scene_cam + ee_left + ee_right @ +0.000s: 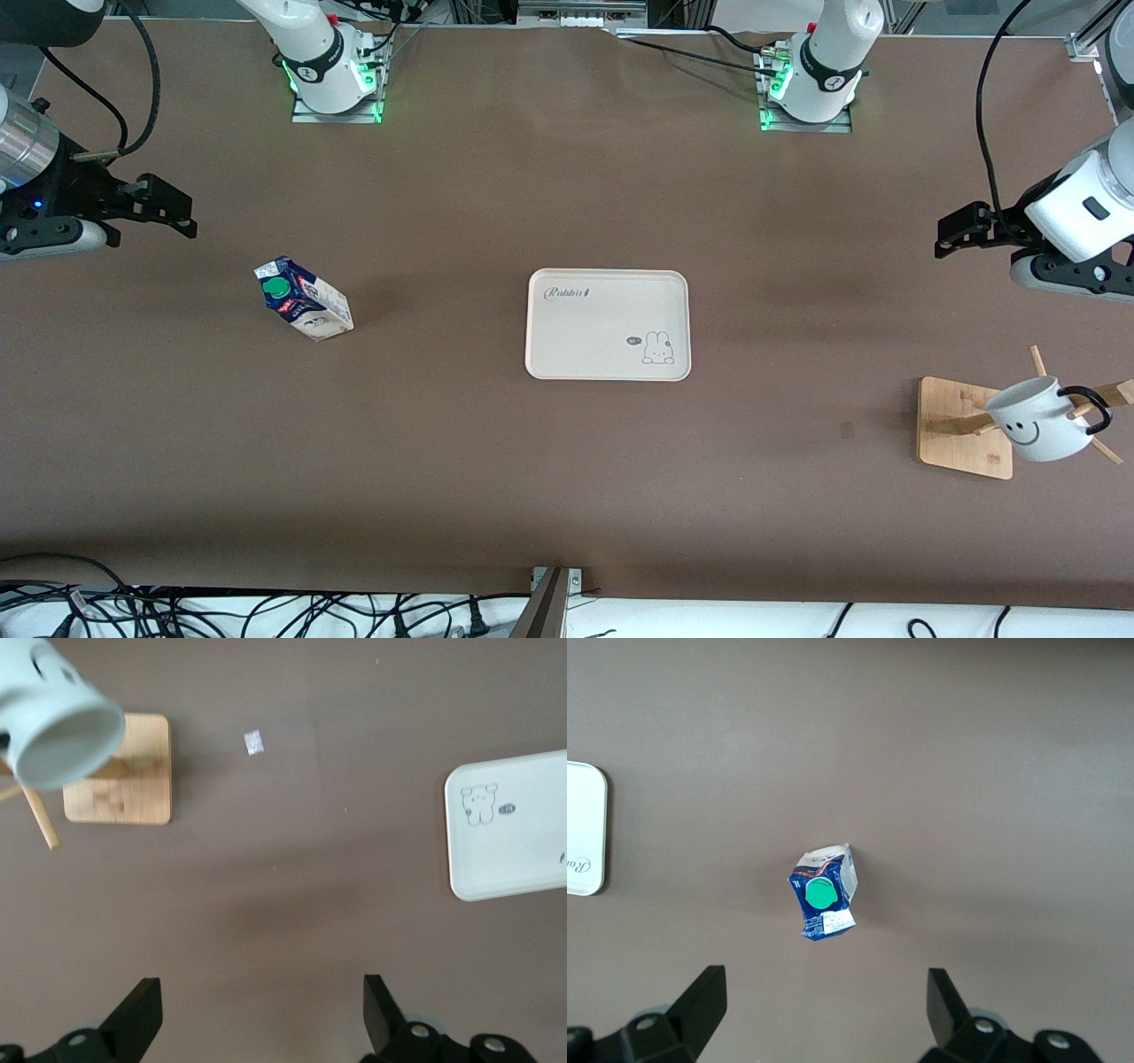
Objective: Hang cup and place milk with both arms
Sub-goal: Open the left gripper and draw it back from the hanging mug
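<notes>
The white cup point(1036, 430) with a smiley face hangs tilted by its black handle on a peg of a wooden rack point(952, 421) at the left arm's end of the table. It also shows in the left wrist view point(62, 735). The milk carton point(301, 299) with a green cap stands on the table toward the right arm's end, and shows in the right wrist view point(824, 892). My left gripper point(941, 237) point(263, 1010) is open and empty over bare table, apart from the cup. My right gripper point(188, 215) point(826, 1010) is open and empty, up beside the milk.
A white tray point(585, 337) with a rabbit drawing lies at the table's middle, with nothing on it; it also shows in the left wrist view point(514, 842) and its edge in the right wrist view point(585, 828). A small scrap point(253, 742) lies by the rack's base.
</notes>
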`<state>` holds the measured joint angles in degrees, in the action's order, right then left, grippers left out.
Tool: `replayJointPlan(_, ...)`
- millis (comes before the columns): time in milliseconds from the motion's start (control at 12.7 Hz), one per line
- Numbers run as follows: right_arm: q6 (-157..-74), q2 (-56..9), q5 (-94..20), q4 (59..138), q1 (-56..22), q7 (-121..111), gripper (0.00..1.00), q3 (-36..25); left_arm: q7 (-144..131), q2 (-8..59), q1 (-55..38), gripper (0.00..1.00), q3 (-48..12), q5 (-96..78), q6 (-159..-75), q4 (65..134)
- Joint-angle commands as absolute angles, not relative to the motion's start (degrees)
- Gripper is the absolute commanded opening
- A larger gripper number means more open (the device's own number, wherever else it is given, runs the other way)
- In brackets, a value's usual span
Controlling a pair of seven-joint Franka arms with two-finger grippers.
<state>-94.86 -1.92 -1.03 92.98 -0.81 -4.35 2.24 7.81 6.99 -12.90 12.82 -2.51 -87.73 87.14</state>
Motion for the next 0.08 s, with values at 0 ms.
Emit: replayJointPlan(0, -94.7, -2.1, -0.5, 92.4, 0.1, -4.2, 1.00, 3.2, 8.3, 7.1, -12.0, 1.00, 12.7, -1.6, -83.0, 82.0)
